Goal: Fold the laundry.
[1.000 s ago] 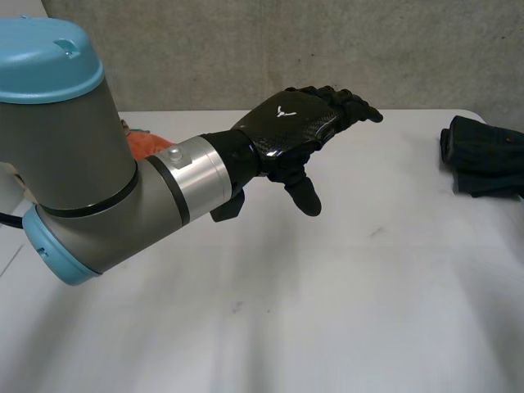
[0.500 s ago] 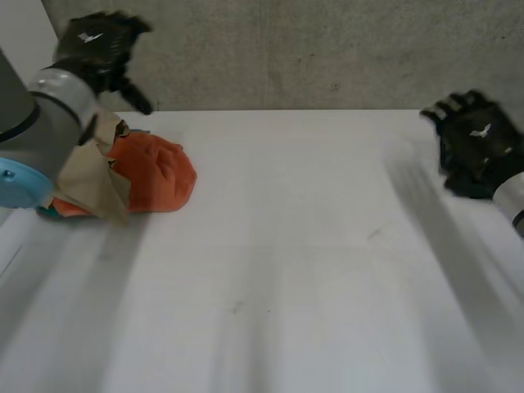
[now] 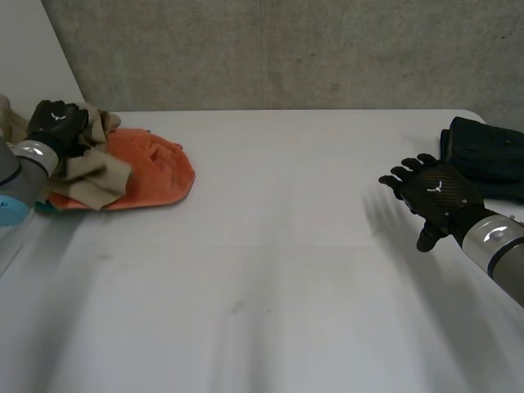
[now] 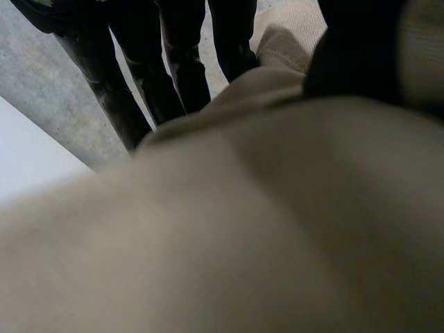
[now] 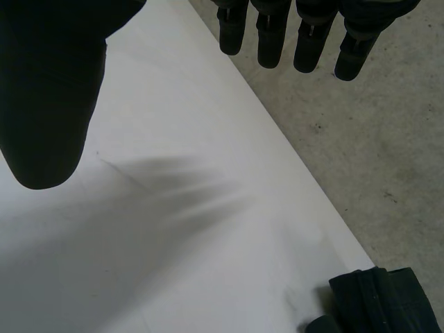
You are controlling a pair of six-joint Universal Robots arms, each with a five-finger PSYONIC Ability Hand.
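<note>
The left hand (image 3: 56, 123) grips the beige cloth (image 3: 94, 168) heaped over an orange cloth (image 3: 151, 168) at the surface's (image 3: 270, 246) left edge, while the right hand (image 3: 432, 195) hovers spread and empty, well apart.

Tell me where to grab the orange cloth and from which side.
Take the crumpled orange cloth by its rounded free edge, the one facing the middle of the white table, probably coming in from that side. That edge lies bare and low on the table, whereas the rumpled beige cloth and the left hand cover its other end.
</note>
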